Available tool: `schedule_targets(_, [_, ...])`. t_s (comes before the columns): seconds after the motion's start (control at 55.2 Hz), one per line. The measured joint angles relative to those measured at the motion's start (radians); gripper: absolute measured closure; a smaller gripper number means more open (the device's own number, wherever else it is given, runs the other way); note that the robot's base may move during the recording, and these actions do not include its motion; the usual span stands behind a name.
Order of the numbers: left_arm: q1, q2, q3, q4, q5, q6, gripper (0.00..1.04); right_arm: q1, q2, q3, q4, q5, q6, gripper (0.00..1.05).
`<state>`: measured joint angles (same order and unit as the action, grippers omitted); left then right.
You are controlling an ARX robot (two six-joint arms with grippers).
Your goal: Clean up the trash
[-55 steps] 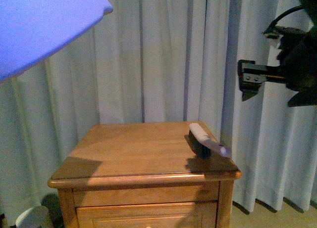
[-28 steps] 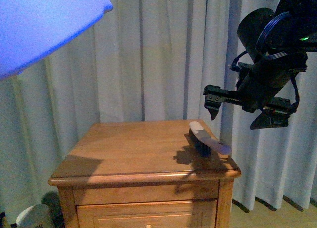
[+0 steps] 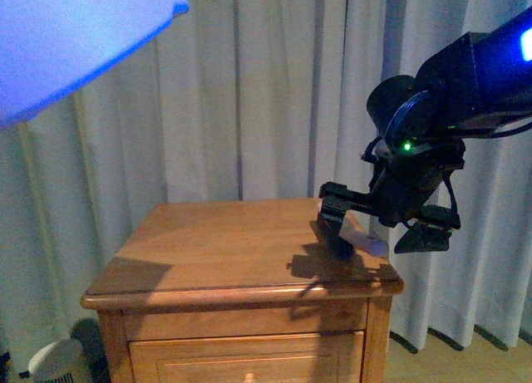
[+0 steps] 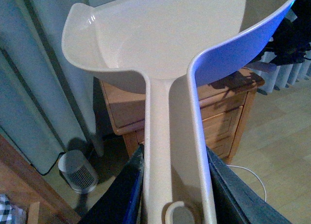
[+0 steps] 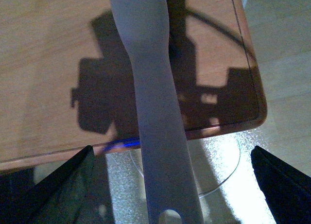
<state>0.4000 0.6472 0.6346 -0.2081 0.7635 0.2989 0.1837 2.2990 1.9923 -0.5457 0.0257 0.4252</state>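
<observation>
Trash: not seen in any view; brush [image 5: 155, 112] handle lying lengthwise between spread jaws of right gripper [image 5: 170, 185] over nightstand [image 5: 48, 63] edge; left gripper [image 4: 175, 199] clamped on raised dustpan [image 4: 170, 39] handle.

I see smooth, glossy plastic on my dustpan [image 4: 160, 34], varnished wood on the nightstand [image 3: 224, 250], and matt cloth curtains [image 3: 274, 92].

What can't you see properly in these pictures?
Trash: no paper wad shows in any view; in the left wrist view the dustpan covers most of the nightstand top.
Brush: in the front view the right tool hides most of its head; the right wrist view shows only its handle.
Dustpan: the front view's top-left edge cuts most of it off.
</observation>
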Motion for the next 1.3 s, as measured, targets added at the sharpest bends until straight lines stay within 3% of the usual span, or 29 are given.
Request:
schedule_targets(0.326, [0.000,0.000,0.000,0.000,0.000,0.000,0.76,0.018,0.042,0.017,-0.003,0.008,0.006,0.09])
schedule_targets(0.417, [0.000,0.000,0.000,0.000,0.000,0.000,0.76,0.020,0.042,0.018,-0.004,0.015,0.006,0.28])
schedule_targets(0.797, [0.000,0.000,0.000,0.000,0.000,0.000,0.76,0.022,0.026,-0.003,0.004,0.035,-0.006,0.82])
schedule_targets(1.015, [0.000,0.000,0.000,0.000,0.000,0.000,0.76,0.024,-0.027,-0.053,0.024,0.076,-0.039,0.84])
schedule_targets(1.305, [0.000,0.000,0.000,0.000,0.000,0.000,0.76,0.028,-0.269,-0.249,0.204,0.243,-0.203,0.84])
